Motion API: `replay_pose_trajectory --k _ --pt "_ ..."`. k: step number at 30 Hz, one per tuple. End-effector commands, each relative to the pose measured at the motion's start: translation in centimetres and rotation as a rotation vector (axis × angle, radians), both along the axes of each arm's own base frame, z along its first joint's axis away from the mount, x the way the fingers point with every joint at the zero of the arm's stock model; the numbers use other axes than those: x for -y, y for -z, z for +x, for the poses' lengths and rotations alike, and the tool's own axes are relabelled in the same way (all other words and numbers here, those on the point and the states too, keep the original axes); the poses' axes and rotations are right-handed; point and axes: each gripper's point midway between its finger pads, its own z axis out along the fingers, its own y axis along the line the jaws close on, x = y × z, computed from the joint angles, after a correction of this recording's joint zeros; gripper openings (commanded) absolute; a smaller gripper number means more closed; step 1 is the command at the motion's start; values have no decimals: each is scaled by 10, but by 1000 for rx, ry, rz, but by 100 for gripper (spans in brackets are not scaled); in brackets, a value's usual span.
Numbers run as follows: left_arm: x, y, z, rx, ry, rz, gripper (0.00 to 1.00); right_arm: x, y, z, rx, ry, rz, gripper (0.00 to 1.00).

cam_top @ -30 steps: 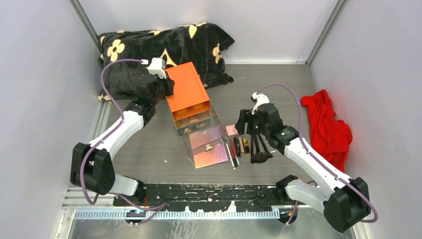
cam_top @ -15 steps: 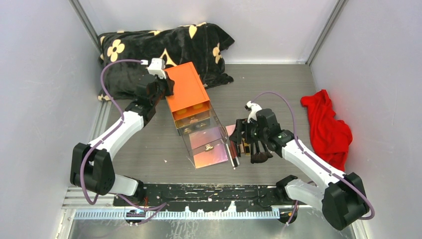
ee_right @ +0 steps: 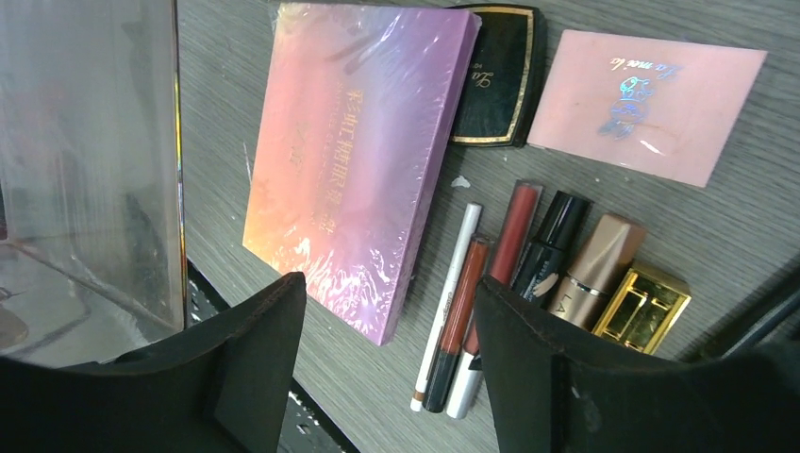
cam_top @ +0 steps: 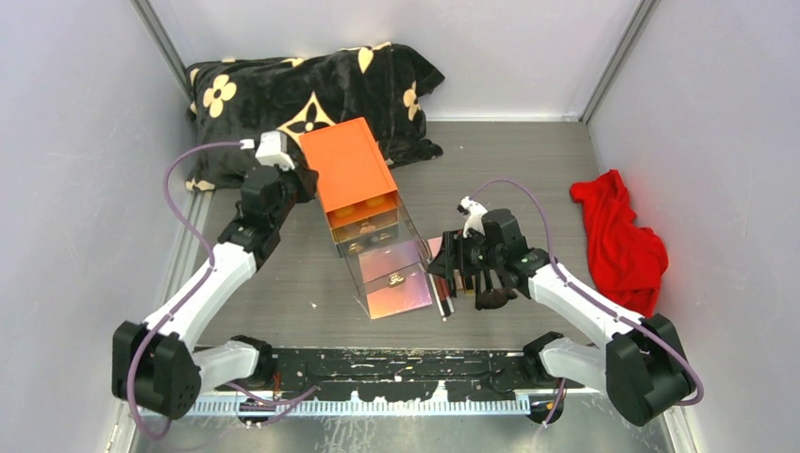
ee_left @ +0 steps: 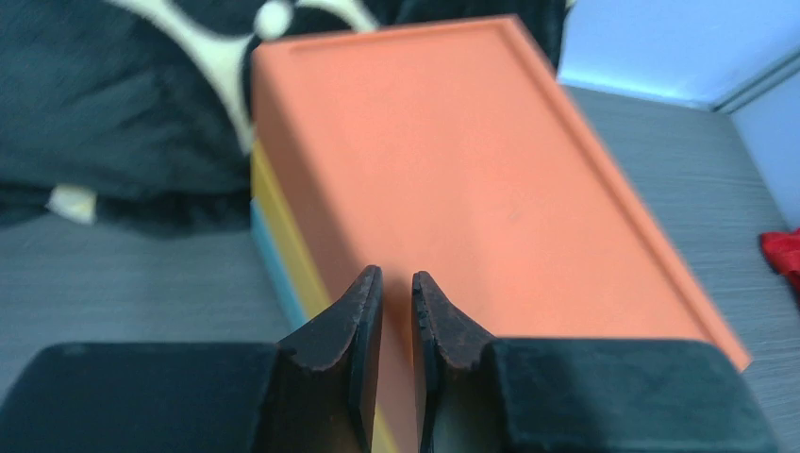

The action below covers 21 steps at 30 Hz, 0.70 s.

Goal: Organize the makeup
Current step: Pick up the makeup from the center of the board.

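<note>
Your orange-topped box [cam_top: 351, 173] sits upper centre of the overhead view, your left hand [ee_left: 396, 276] at its left edge, fingers almost pressed together; whether they pinch it you cannot tell. The makeup [cam_top: 441, 294] lies on the tabletop [cam_top: 528, 160] just right of the box: pink palette [ee_right: 349, 160], then thin tubes [ee_right: 528, 255], your right hand [ee_right: 387, 311] spread wide above them.

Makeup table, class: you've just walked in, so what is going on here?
The right gripper, open wide, hovers over the wrapped pink palette and the tubes lying on the table beside the clear drawer; it holds nothing. The left gripper, jaws barely apart and empty, is poised at the orange-topped box.
</note>
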Motion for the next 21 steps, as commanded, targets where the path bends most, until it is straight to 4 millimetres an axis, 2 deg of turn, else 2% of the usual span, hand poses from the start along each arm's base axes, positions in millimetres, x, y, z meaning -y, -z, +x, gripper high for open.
replay_pose_trajectory --k 1,10,15,21 --pt "-30 95 -57 -352 -91 61 21 -12 -8 4 32 -42 64 70" --pt "-40 78 -92 -343 -113 18 25 -15 -6 3 35 -63 77 69" --pt "-29 86 -116 -364 -67 -100 25 -15 -4 0 32 -72 84 69" --pt "-11 112 -139 -403 -13 -254 22 -17 1 -4 17 -81 96 69"
